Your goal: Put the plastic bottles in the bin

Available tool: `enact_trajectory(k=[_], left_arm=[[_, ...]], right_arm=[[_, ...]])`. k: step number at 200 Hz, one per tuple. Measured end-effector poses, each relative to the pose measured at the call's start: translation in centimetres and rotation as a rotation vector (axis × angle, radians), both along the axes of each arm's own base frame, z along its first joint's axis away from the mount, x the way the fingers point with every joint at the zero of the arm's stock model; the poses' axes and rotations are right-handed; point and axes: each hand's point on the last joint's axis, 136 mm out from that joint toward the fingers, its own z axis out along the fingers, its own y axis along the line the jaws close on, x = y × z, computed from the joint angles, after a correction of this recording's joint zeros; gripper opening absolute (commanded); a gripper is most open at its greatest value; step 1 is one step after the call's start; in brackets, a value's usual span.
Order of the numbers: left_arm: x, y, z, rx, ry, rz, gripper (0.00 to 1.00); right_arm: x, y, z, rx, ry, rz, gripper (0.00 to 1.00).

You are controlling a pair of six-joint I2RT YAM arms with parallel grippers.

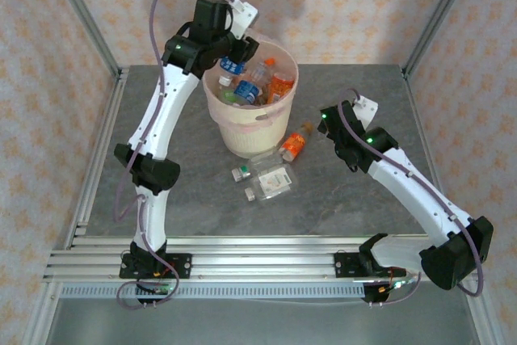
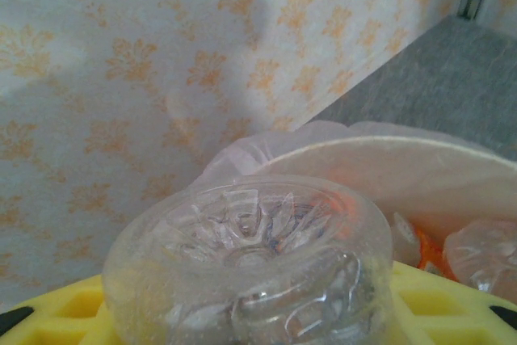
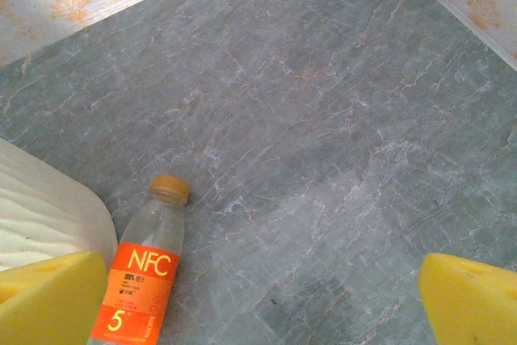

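The cream bin (image 1: 242, 131) with a pink liner stands mid-table and holds several plastic bottles (image 1: 262, 80). My left gripper (image 1: 229, 56) hangs over the bin's far-left rim, shut on a clear bottle (image 2: 250, 256) whose ribbed base faces the wrist camera; the bin's rim (image 2: 388, 151) lies just beyond it. My left gripper (image 2: 250, 317) has yellow pads on both sides of that bottle. An orange-labelled bottle (image 1: 295, 145) lies on the table right of the bin. My right gripper (image 1: 327, 123) is open above and right of it. In the right wrist view this orange bottle (image 3: 145, 276) shows between the gripper's fingers, beside the left one.
Two or three clear bottles (image 1: 268, 181) lie together on the grey tabletop (image 1: 355, 191) in front of the bin. The bin's wall (image 3: 40, 216) is close to my right gripper's left finger. Aluminium rails run along the near edge, and frame posts stand at the corners.
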Motion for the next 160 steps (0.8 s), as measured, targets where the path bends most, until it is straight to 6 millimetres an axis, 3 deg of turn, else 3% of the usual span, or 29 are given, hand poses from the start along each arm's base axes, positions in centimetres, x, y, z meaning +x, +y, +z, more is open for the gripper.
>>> enact_trajectory(k=[69,87,113,160], left_arm=[[1.8,0.8,-3.3,0.225,-0.01,0.066,0.57],[2.2,0.9,-4.2,0.271,-0.005,0.081,0.63],[2.6,0.9,-5.3,0.321,0.004,0.092,0.84],[2.4,0.7,-5.3,0.346,-0.004,0.098,0.87]], right_arm=[[0.0,0.0,0.0,0.0,0.0,0.0,0.99],[0.0,0.0,0.0,0.0,0.0,0.0,0.99],[0.0,0.0,-0.1,0.002,0.002,0.002,0.99],[0.0,0.1,-0.1,0.002,0.002,0.002,0.99]])
